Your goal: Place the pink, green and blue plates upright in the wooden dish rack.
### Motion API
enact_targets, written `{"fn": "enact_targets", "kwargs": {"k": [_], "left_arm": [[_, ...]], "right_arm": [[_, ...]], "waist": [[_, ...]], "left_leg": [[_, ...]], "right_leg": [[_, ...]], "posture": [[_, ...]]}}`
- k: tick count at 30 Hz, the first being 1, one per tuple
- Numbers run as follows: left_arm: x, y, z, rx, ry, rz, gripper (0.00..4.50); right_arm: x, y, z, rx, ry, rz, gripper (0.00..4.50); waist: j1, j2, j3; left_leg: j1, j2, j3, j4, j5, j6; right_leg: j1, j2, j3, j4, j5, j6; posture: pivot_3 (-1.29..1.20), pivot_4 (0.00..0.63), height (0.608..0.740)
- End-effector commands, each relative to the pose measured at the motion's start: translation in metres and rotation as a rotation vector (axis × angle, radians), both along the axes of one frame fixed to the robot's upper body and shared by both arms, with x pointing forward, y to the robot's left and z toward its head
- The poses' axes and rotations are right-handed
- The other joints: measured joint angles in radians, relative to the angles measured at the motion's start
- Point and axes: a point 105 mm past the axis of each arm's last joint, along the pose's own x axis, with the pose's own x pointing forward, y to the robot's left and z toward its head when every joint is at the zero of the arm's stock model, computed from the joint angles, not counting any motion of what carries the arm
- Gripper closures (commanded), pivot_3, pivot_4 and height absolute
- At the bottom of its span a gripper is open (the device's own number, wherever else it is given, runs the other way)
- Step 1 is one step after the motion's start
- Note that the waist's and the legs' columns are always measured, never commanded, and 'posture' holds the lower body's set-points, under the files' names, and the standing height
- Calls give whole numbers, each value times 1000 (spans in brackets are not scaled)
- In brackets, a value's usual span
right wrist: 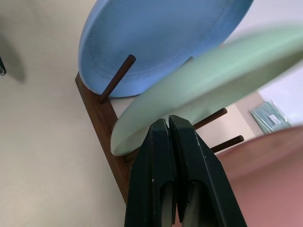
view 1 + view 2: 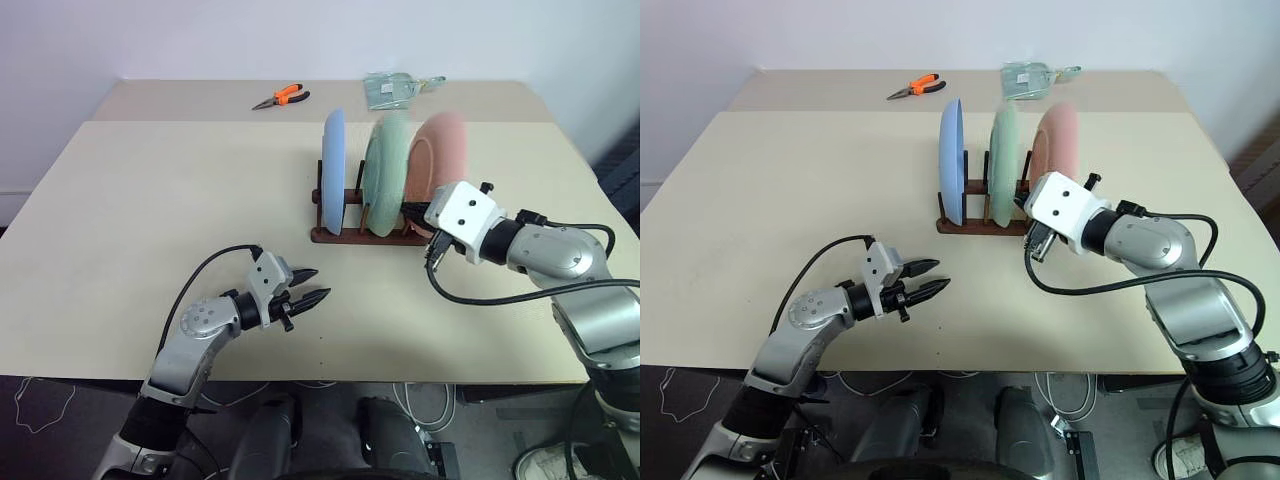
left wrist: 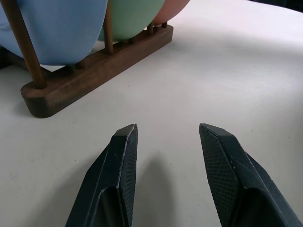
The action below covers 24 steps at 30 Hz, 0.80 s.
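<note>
1. i see the wooden dish rack (image 2: 365, 232) standing on the pale table (image 2: 150, 220), a little right of the middle and toward the far side.
2. all three plates stand upright in it: the blue plate (image 2: 333, 165) at the left end, the green plate (image 2: 388, 170) in the middle, the pink plate (image 2: 443, 150) at the right end.
3. in my right wrist view the blue plate leans against a dowel, and the green plate's rim sits just beyond my fingertips.
4. my right gripper (image 1: 168, 124) is at the right end of the rack, down low by the green and pink plates; its two black fingers are pressed together with nothing between them.
5. i cannot tell whether those fingertips touch the rack or a plate.
6. my left gripper (image 2: 308, 285) hovers over bare table, in front of the rack and well apart from it, pointing toward it.
7. its fingers stand partly spread with a clear gap and hold nothing; in the left wrist view i see table between them.
8. at the far edge of the table lie orange-handled pliers (image 2: 281, 97) and, to their right, a clear plastic packet (image 2: 392, 90).
</note>
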Motion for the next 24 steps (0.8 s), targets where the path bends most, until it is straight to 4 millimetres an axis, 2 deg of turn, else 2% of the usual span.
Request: {"fn": "enact_targets", "kwargs": {"k": [1,4,7,9,11,13,16,20,22,24], "left_arm": [[-3,-6,9,-15,-35,-19,2405],[-3,-4,8,-11,-34,-11,2405],[-3,1,5,4,-32,6,2405],[0,10,3,21,-34,38,2405],[7,24,1,40,-44,98,2405],[16,41,0,58,-54,177,2405],[24,79,-6,113,-63,310,2405],[25,106,-8,158,-76,384,2405],[19,128,-11,181,-69,429,2405],[13,138,-11,192,-66,450,2405]], "right_arm": [[-4,2,17,-4,-64,13,4462],[-9,-9,8,-43,-23,4,4462],[-29,-24,-9,-87,101,28,4462],[-45,-32,-23,-83,202,45,4462],[-52,-41,-34,-43,258,20,4462],[-47,-54,-42,-7,261,-39,4462],[-34,-77,-59,40,252,-160,4462],[-19,-93,-65,137,213,-235,4462],[-12,-99,-72,210,209,-262,4462],[-7,-101,-77,262,207,-269,4462]], "waist": [[0,0,0],[1,0,0],[18,0,0],[20,0,0],[20,0,0],[14,0,0],[9,-1,0],[14,-1,0],[13,-1,-1],[12,-1,-1]], "left_leg": [[0,0,0,0,0,0],[0,0,0,0,0,0],[0,0,0,0,0,1],[0,0,0,0,-1,1],[0,0,0,0,-1,2],[2,0,0,0,-1,1],[3,1,0,1,-1,1],[4,1,0,0,-1,1],[4,0,0,0,-1,1],[4,0,0,0,-1,1]], "right_leg": [[0,0,0,0,0,0],[0,0,0,0,0,0],[1,0,0,0,0,0],[1,0,-1,-1,0,0],[1,-1,-1,-1,0,0],[3,-1,-1,-1,0,0],[4,0,0,0,0,0],[4,0,0,0,0,0],[3,0,0,0,0,0],[3,0,0,0,0,0]], "posture": [[0,150,738],[0,150,738],[0,150,738],[0,150,738],[0,150,738],[0,150,738],[0,150,738],[0,150,738],[0,150,738],[0,150,738]]}}
